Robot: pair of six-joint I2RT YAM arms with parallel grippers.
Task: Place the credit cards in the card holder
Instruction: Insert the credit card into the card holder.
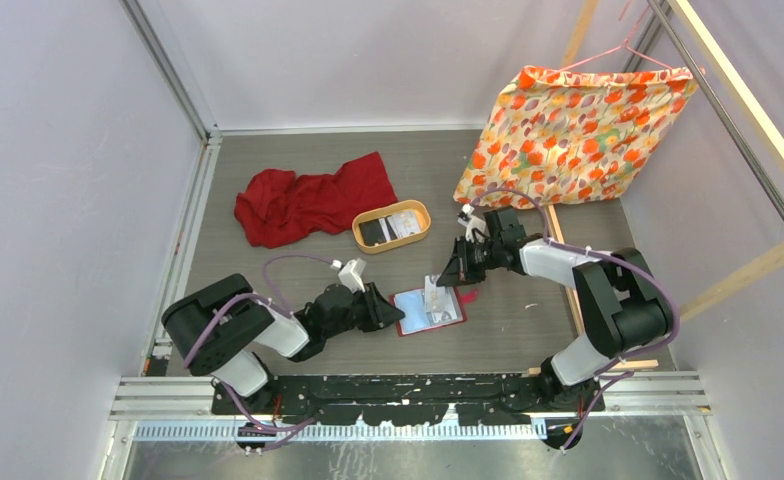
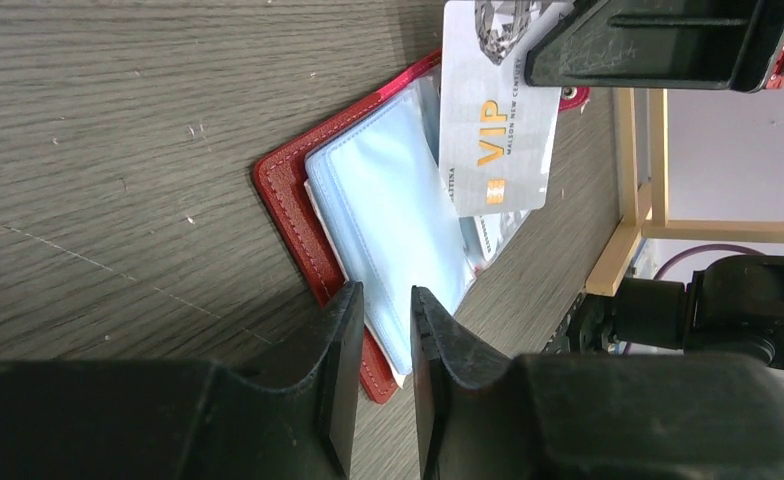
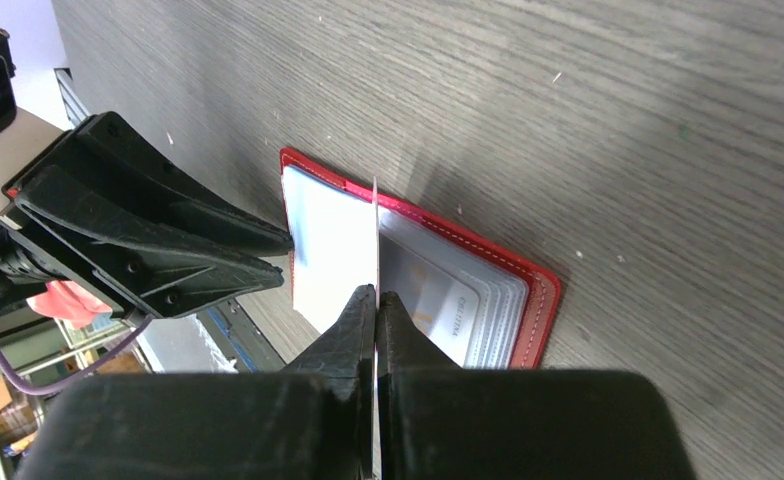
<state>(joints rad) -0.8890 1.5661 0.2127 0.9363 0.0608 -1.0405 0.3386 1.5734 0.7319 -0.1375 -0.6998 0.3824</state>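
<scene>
Red leather-like material with pale stitching formed the card holder (image 1: 429,310), which lay open and flat on the grey wood-grain table (image 1: 268,265), near the front edge and between the two arms. Its inside showed a stack of clear, bluish plastic sleeves with rounded corners, and printed cards were visible in the lower ones.

The right gripper (image 3: 376,292) was clamped tight on one card (image 2: 493,130), a thin, glossy white rectangle with gold "VIP" print. The card stood on edge over the open sleeves.

The left gripper (image 2: 381,340) sat at the holder's left edge with its jaws only narrowly apart. Whether they pinched a sleeve could not be determined.

An oval wooden tray (image 1: 393,247) holding further cards (image 1: 400,224) stood behind the holder, well apart from it. A crumpled red cloth (image 1: 313,198) lay just beside the tray. Bare table lay around the holder on its front and rear sides.
</scene>
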